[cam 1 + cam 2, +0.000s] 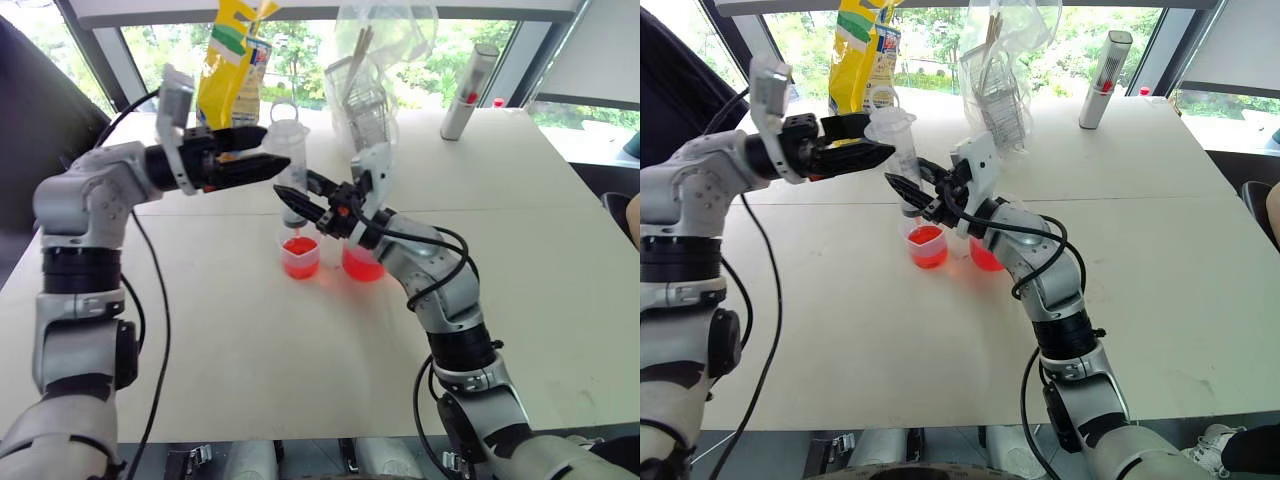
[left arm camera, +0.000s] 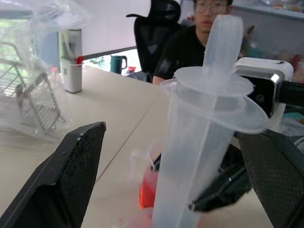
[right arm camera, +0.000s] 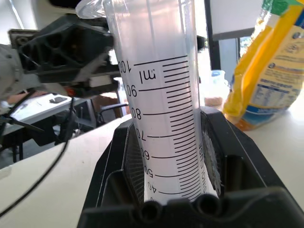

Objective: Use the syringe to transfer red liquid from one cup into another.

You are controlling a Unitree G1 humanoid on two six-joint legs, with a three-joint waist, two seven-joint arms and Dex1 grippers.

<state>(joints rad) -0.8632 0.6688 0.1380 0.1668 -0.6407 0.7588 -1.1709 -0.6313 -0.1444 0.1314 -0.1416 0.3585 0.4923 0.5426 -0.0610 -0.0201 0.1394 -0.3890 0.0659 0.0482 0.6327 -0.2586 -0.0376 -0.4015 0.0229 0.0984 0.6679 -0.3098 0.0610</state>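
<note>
The syringe (image 1: 288, 150) stands upright over the table, a clear barrel with black marks (image 3: 164, 109) and its plunger (image 2: 221, 52) sticking up. My right gripper (image 1: 300, 205) is shut on the lower barrel. The narrow tip hangs just above a small clear cup (image 1: 300, 258) holding red liquid (image 1: 926, 240). A second cup (image 1: 362, 264) of red liquid stands beside it, partly behind my right hand. My left gripper (image 1: 272, 148) is level with the syringe's top, open, its fingers (image 2: 78, 166) wide on either side of the plunger and apart from it.
At the table's far side stand a yellow bag (image 1: 232, 60), a clear plastic bag with a wire rack (image 1: 370, 80) and a grey tube with a red dot (image 1: 468, 92). A person (image 2: 204, 28) sits in a black chair beyond the table.
</note>
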